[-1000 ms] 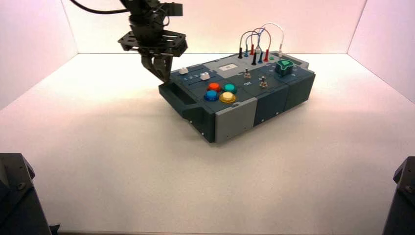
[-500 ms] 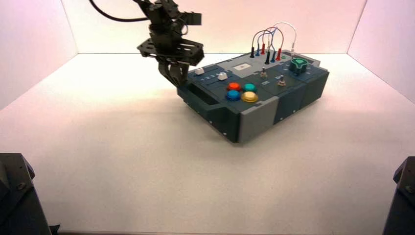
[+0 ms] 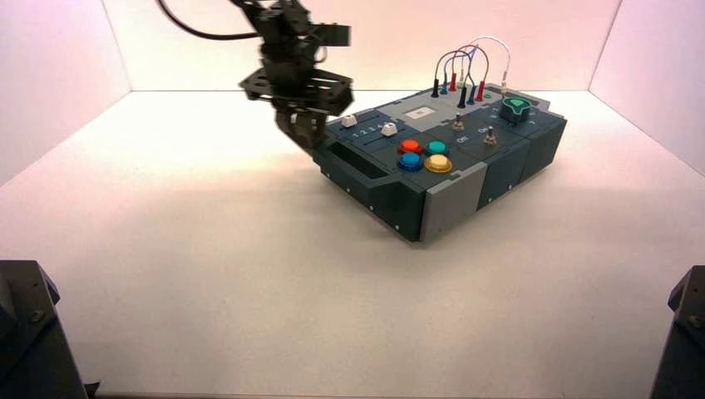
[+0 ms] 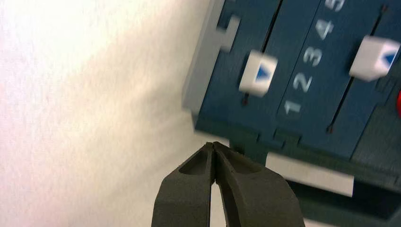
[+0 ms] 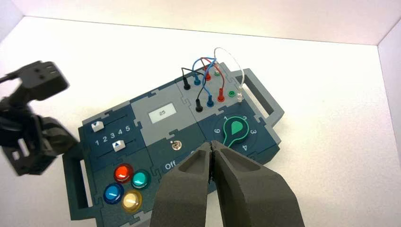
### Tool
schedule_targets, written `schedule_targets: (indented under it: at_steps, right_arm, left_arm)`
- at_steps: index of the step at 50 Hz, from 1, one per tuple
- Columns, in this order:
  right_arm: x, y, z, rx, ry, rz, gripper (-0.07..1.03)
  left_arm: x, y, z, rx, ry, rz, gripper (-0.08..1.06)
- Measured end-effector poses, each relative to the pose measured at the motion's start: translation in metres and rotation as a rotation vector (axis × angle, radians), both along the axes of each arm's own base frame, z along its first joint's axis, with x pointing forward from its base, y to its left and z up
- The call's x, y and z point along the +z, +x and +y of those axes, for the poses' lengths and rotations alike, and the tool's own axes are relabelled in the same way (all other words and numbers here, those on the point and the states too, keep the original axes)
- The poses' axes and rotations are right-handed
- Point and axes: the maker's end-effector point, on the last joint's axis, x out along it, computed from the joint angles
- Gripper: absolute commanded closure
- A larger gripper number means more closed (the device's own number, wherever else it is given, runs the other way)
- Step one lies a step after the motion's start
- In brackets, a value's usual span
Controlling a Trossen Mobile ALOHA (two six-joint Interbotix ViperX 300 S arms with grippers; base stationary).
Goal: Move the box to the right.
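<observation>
left gripper (image 3: 304,133) is down at the handle end of the control box (image 3: 465,179), fingers pinched fully together with nothing between them, tips right at the box's left end wall just under the slider panel. Reads as a closed-finger shove: shut fingers make one stiff point to press on the wall, so no grasp needed

left wrist view backs this up: closed tips (image 4: 213,147) sit against or just short of the dark lower edge below the two white slider caps (image 4: 257,73); can't tell from that view if they actually touch. Contact sits low and toward the far corner, not mid-wall, so I'd expect the box to yaw as well as slide

box sits on the white table (image 3: 208,274), right of centre in the high view, turned at an angle, handle end toward the left arm, green knob (image 3: 515,107) and looped plug wires (image 3: 470,62) at the far right end. Room still free on its right

right gripper (image 5: 212,156) is out of the high view; its own camera looks down on the box from well above, fingers closed on nothing. Looks parked, left arm working alone
</observation>
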Motion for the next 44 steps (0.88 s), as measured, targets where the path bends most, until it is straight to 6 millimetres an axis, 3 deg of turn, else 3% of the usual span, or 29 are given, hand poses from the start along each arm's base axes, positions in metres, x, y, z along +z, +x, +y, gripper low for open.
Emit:
schedule_targets:
  at_steps: [10, 16, 27, 28, 44]
  right_arm:
    - [-0.001, 0.0, 0.001, -0.002, 0.007, 0.004, 0.98]
    - [-0.002, 0.001, 0.001, -0.003, 0.008, 0.009, 0.98]
    - [-0.006, 0.002, 0.001, -0.003, 0.005, 0.021, 0.98]
    - [-0.006, 0.002, 0.001, -0.003, 0.006, 0.021, 0.98]
    - [-0.008, 0.001, 0.001, -0.001, 0.005, 0.029, 0.98]
  left_arm:
    - [0.026, 0.0, 0.044, 0.099, -0.023, -0.056, 1.01]
    - [0.052, -0.001, 0.066, 0.146, -0.045, -0.115, 1.01]
    - [0.088, -0.009, 0.086, 0.188, -0.084, -0.21, 1.01]
    - [0.098, -0.012, 0.092, 0.201, -0.096, -0.242, 1.01]
    - [0.13, -0.037, 0.115, 0.25, -0.147, -0.373, 1.01]
